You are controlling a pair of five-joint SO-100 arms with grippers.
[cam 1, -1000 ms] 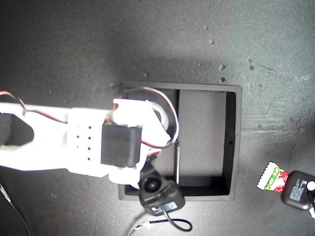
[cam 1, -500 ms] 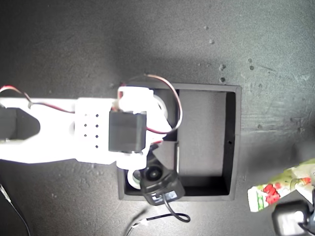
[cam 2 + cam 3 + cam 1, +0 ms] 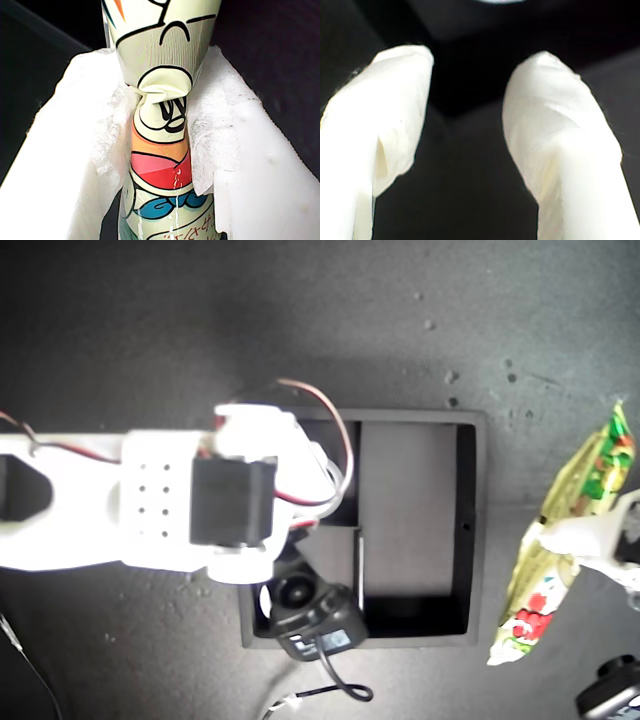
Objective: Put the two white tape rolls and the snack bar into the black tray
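My first claw (image 3: pixel 162 115) pinches the snack bar (image 3: pixel 560 550) at its middle, at the exterior view's right edge, beside the black tray (image 3: pixel 472 530) at centre. My second claw (image 3: pixel 467 130) hangs open and empty over the tray's left compartments. The long packet may snag a wall over the dark speckled worktop (image 3: pixel 200 330).

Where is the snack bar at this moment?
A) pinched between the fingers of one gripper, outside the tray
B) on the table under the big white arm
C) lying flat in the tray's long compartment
A: my first gripper squeezes the snack bar at its middle, and the exterior view shows it off the black tray, on that view's right.
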